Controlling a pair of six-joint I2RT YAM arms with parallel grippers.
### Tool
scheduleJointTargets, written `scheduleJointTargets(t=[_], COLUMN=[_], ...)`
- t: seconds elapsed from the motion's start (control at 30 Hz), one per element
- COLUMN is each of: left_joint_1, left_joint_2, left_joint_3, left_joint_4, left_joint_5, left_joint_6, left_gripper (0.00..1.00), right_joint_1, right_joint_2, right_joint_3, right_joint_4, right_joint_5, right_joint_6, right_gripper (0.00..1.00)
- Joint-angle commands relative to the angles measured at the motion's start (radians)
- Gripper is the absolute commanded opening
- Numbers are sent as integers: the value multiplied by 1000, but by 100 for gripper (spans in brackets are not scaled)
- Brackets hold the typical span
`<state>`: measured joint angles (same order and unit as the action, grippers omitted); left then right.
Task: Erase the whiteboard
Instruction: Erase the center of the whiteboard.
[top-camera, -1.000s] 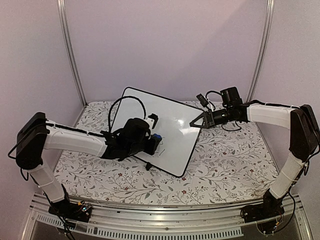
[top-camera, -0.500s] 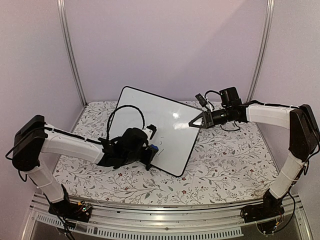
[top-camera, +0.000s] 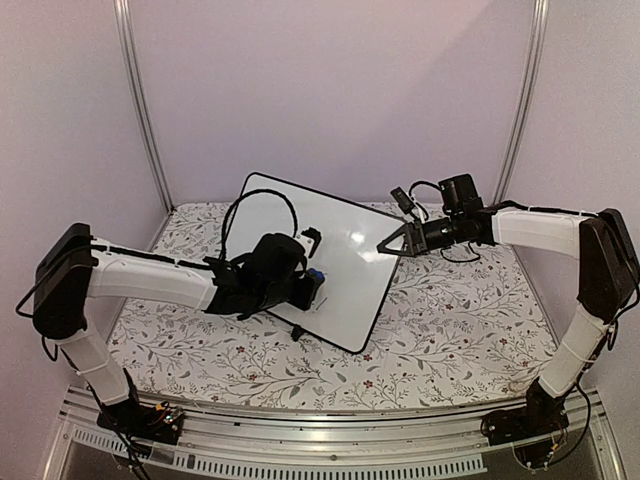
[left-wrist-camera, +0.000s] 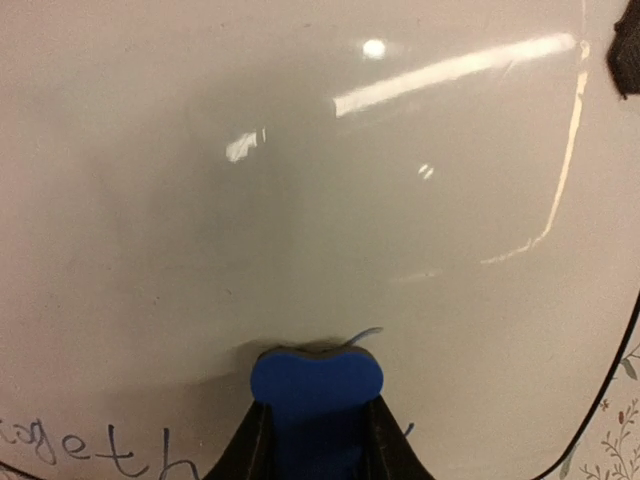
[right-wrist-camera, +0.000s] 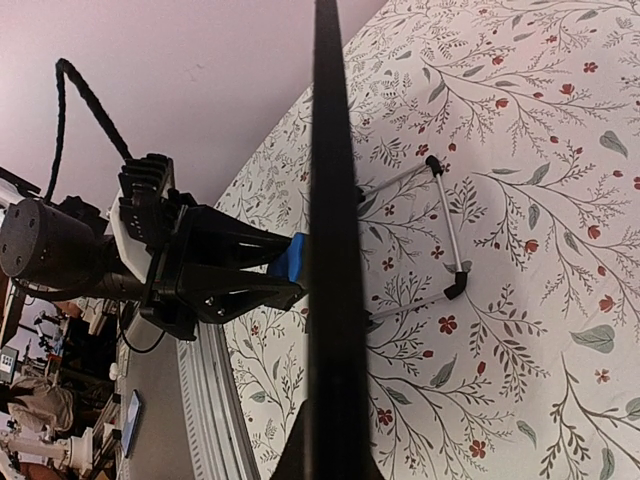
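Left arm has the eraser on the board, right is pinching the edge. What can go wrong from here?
1. The whiteboard is propped on a thin wire stand, and the right gripper pinches just one edge; wiping pressure may pivot or slide it.
2. The left gripper holds the blue eraser by its near end only; friction might twist it out.
3. Grey handwriting sits low and left of the eraser; strokes may miss it.

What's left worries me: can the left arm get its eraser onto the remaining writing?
Probably yes. The eraser, clamped in the left fingers, sits against the board right beside the writing, with nothing between them.
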<state>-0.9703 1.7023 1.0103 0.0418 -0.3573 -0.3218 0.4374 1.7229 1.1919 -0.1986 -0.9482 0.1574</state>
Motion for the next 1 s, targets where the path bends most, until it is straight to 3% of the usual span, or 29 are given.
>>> scheduleJointTargets(t=[0.0, 0.47, 0.97], left_joint_1=[47, -25, -21], left_joint_2=[39, -32, 94], left_joint_3=[14, -192, 39], left_joint_4=[20, 40, 41], left_joint_5=[-41, 2, -64], left_joint_6=[12, -19, 8], left_gripper=[0, 0, 0], right_joint_1=[113, 115, 119], right_joint_2=[60, 73, 65], right_joint_3=[-48, -51, -63], right_joint_4=[-127, -115, -110], right_joint_5=[-52, -57, -55], right_joint_6=[-61, -60, -52], right_gripper=[0, 0, 0])
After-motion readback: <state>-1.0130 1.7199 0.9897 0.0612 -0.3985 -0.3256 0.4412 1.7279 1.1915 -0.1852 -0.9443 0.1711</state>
